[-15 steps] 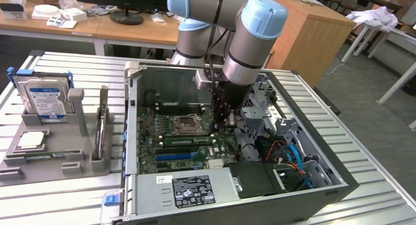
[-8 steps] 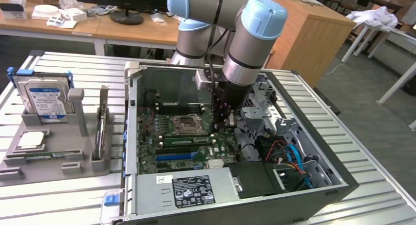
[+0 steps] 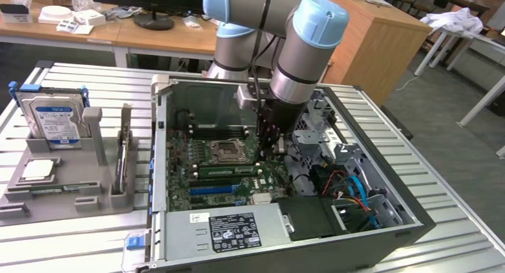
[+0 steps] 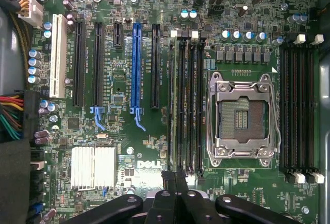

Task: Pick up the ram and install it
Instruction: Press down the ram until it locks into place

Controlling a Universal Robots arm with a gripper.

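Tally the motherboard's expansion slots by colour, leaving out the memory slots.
White slot: 1
Blue slot: 1
Black slots: 4 (three long, one short)
Total: 6

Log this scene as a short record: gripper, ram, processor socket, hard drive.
gripper: shut, lowered inside the open computer case, over the motherboard at the end of the memory slots beside the socket
ram: green stick lying along the slots next to the socket; whether it is fully seated cannot be told
processor socket: empty, no chip in it
hard drive: standing in the gray holder outside the case, at the exterior view's left
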